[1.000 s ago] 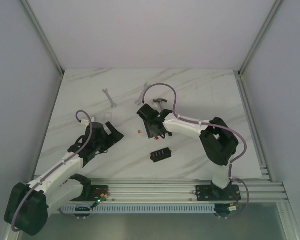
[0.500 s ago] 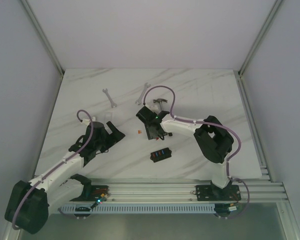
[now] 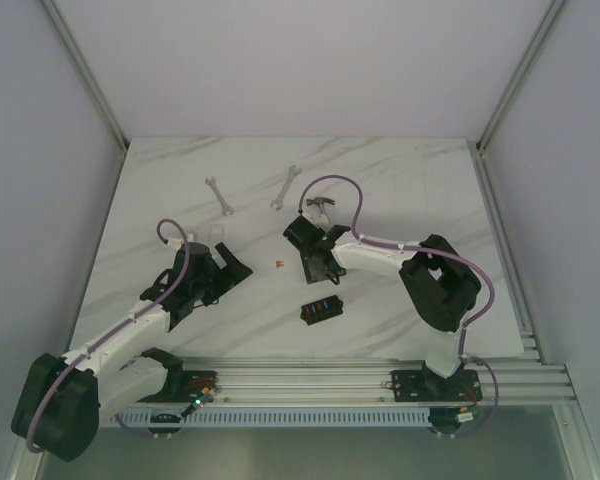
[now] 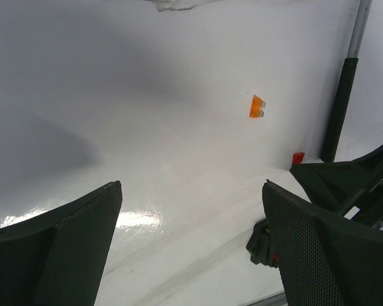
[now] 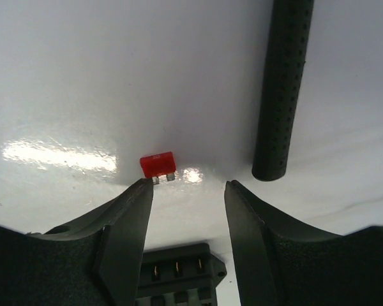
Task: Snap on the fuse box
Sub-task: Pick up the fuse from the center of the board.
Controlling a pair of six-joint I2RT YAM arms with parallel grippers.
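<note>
The fuse box (image 3: 321,309) is a small black box with coloured fuses on its face, lying on the white table near the front middle. Its top edge shows at the bottom of the right wrist view (image 5: 179,273). My right gripper (image 3: 316,264) is open just behind the box. In its wrist view (image 5: 188,190) a loose red fuse (image 5: 157,165) lies at the left fingertip (image 5: 142,189), not held. My left gripper (image 3: 227,266) is open and empty over bare table (image 4: 191,188), left of the box. A corner of the box (image 4: 262,243) shows by its right finger.
A loose orange fuse (image 3: 280,264) lies between the grippers and shows in the left wrist view (image 4: 257,106). The black-handled hammer (image 5: 282,89) lies right of the red fuse, its head (image 3: 320,203) at the back. Two wrenches (image 3: 218,195) (image 3: 286,187) lie farther back.
My right gripper has shifted slightly to the right and towards the front, nearer the fuse box. The left arm has edged slightly forward. Nothing was grasped.
</note>
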